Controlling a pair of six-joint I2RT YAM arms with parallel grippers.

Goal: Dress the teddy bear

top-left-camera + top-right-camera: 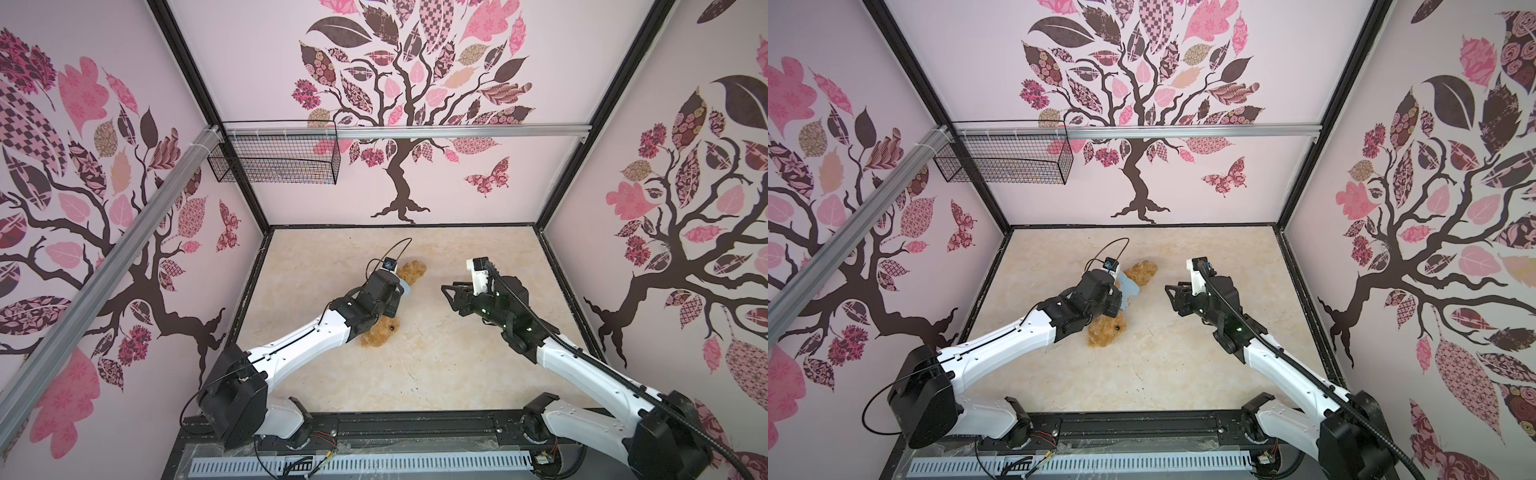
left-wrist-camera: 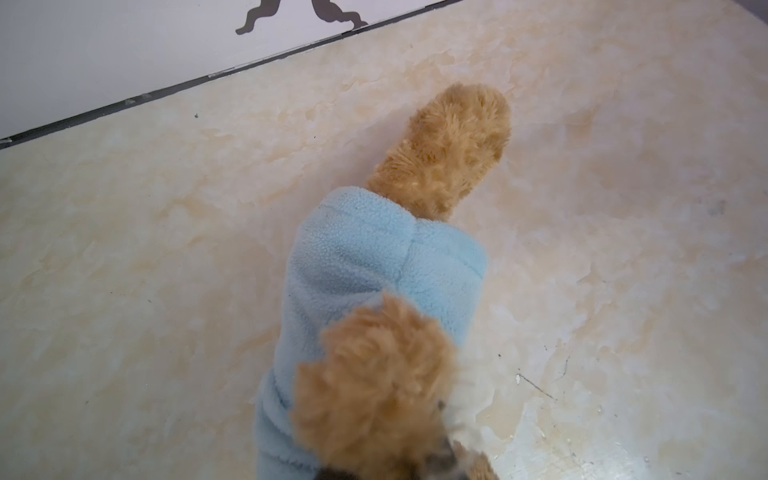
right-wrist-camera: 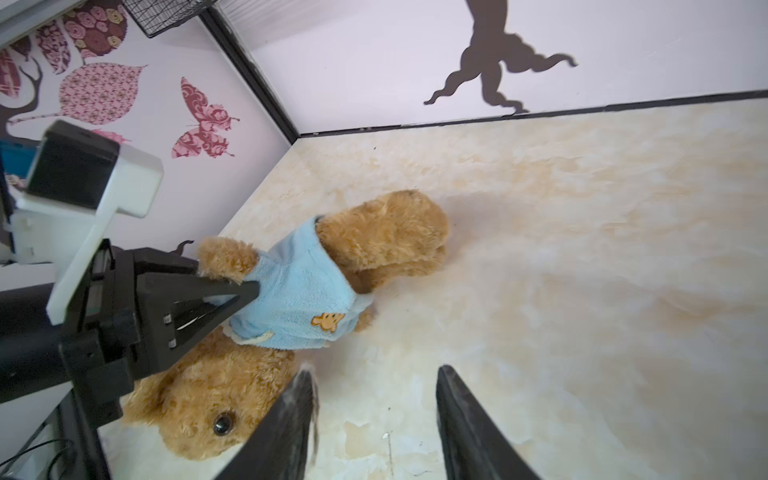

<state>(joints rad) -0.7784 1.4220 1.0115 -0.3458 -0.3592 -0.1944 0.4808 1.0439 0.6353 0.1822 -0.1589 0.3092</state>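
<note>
At about 10 o'clock from the table's (image 1: 457, 374) middle, a wire basket (image 1: 274, 158) hung on the back rail. It played no part in the work.

The left gripper (image 3: 249, 289) reached in from 7 o'clock and lay over the teddy bear (image 1: 384, 334). In the right wrist view its jaws looked nearly pressed together, with the tip at the sleeve hem of the light blue shirt (image 3: 299, 291), right where one furry arm (image 3: 226, 259) came out. Whether fabric or fur was caught between them could not be told. That hold was probably meant to seat the sleeve over the arm and to keep the soft toy from sliding.

The bear lay just left of the table's centre, with its head toward 7 o'clock and its legs toward 1 o'clock. The shirt covered its torso, the small orange patch (image 3: 328, 322) faced up, and one arm was through. The dressing looked close to done. The other sleeve was hidden.

The right gripper (image 3: 376, 419) was at 3 o'clock of the bear, clearly apart from it. Its jaws were spread and held nothing. It was moving, perhaps for a free approach to the near side of the shirt, should the hem need tugging down.
</note>
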